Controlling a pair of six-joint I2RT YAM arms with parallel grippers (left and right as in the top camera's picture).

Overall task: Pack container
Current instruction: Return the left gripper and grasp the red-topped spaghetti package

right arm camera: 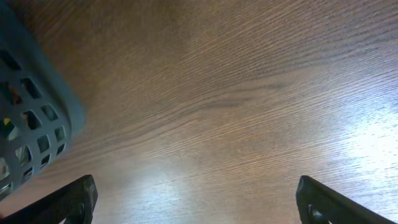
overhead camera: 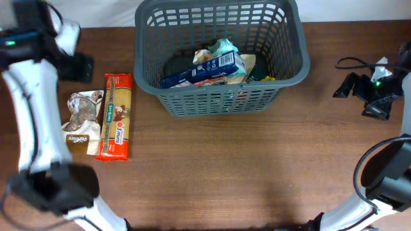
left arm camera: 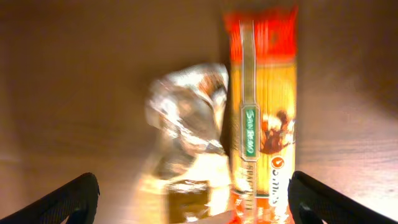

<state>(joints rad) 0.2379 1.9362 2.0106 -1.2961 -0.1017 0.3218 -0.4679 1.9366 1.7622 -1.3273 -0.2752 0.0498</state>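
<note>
Wood-grain desk [overhead camera: 257, 167] bears the container [overhead camera: 218, 101] at its far edge; left gripper [left arm camera: 193, 198] spreads wide above a pasta packet [left arm camera: 264, 112]; right gripper [right arm camera: 199, 199] spreads wide over bare wood.

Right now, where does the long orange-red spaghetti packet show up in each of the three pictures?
Overhead: the long orange-red spaghetti packet lies at the left of the brown wooden table, left of the dark grey slotted plastic basket.
Left wrist: right of centre, running top to bottom.
Right wrist: not in it; only table and a basket corner.
Shared landmark: the clear crinkly plastic bag beside its left edge, in overhead and left wrist.
</note>
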